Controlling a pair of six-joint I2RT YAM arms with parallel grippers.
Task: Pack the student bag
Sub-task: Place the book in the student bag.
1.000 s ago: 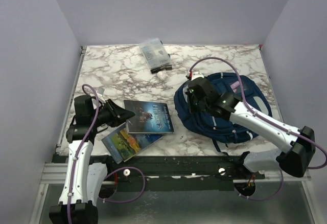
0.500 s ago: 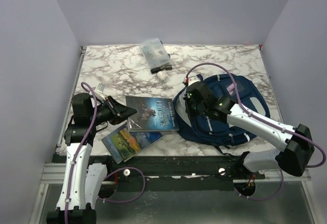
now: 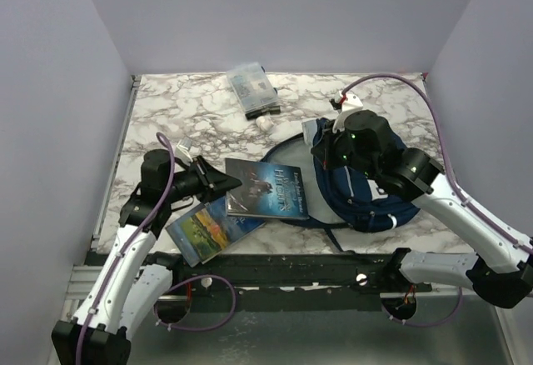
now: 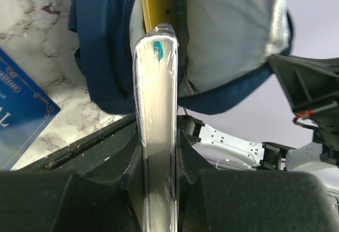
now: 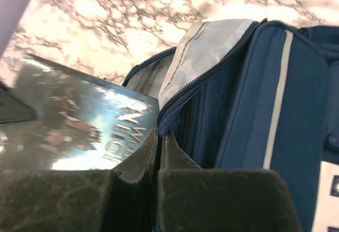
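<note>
While the top view looks down on a marble-patterned bench (image 3: pixel 183 111), the left hand (image 3: pixel 223 183) clasps a dark, glossy rectangular book (image 3: pixel 268 188) by its near edge. The book's far edge points at the large navy blue fabric student bag (image 3: pixel 354 202), which lies on the bench's right side. The right hand (image 3: pixel 331 150) sits at the bag's raised upper rim.

Left wrist view: the book (image 4: pixel 156 83) is seen edge-on, clamped between the fingers of the left hand (image 4: pixel 157 147). The bag (image 4: pixel 100 41) gapes just ahead, with pale lining and a flat yellow item (image 4: pixel 159 9) inside.

Right wrist view: the right hand (image 5: pixel 159 142) is clenched on the zip edge of the bag (image 5: pixel 249 94), and the book (image 5: pixel 79 131) is just beside it.

To do this well, I judge the book should slide in flat beside the yellow item, clear of the zip, with the rim lifted.
</note>
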